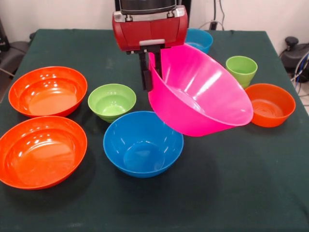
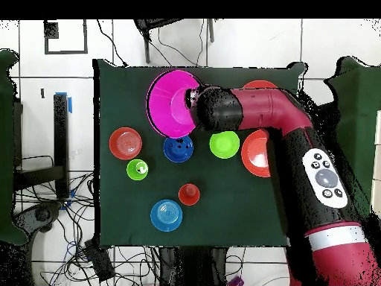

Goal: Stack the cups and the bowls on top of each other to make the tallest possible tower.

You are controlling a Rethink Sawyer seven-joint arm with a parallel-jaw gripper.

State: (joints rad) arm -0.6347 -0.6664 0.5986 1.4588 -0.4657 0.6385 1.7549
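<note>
no words, labels, brand names or numbers can be read anywhere, on the bowls, the cups or the arm.

near edge: the counter (image 1: 203, 203) is bare green cloth in front of the large blue bowl (image 1: 143, 144), an open strip across the whole width.
centre: the pink bowl (image 1: 203, 94), tilted and held off the cloth in the pincer (image 1: 150, 72), overhangs the blue bowl's far right rim.
left side: two large orange bowls (image 1: 47, 91) (image 1: 42, 151) nearly touch; the lime green bowl (image 1: 111, 101) sits just beside the blue one.
right side: the small orange bowl (image 1: 269, 104) and green cup (image 1: 241, 70) stand close together.
far side, right of centre: light blue bowl (image 1: 200, 39), with bare cloth beyond.
</note>
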